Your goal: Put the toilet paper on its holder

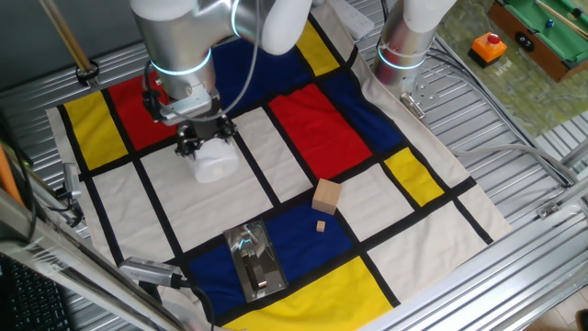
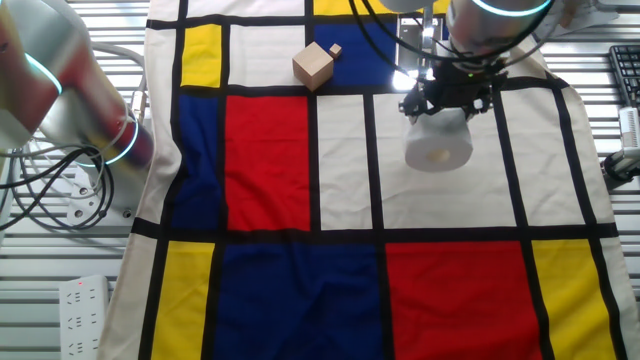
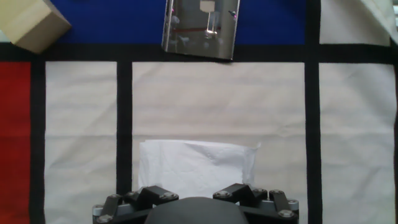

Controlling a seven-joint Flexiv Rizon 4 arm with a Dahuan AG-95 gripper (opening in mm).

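The toilet paper (image 1: 217, 165) is a white roll over a white cloth square; it also shows in the other fixed view (image 2: 438, 145) and at the bottom of the hand view (image 3: 196, 165). My gripper (image 1: 206, 140) is down over the roll, with its black fingers (image 2: 419, 102) on either side of the roll's top. The fingertips are hidden, so I cannot tell whether they press on the roll. The holder (image 1: 254, 260), a shiny chrome plate with a bar, lies on a blue square near the front edge; it also shows at the top of the hand view (image 3: 200, 28).
A tan wooden cube (image 1: 326, 196) with a small wooden piece (image 1: 321, 225) beside it lies right of the holder, and shows in the other fixed view (image 2: 312, 65). A second robot base (image 1: 404, 46) stands at the cloth's far corner. Metal slats surround the cloth.
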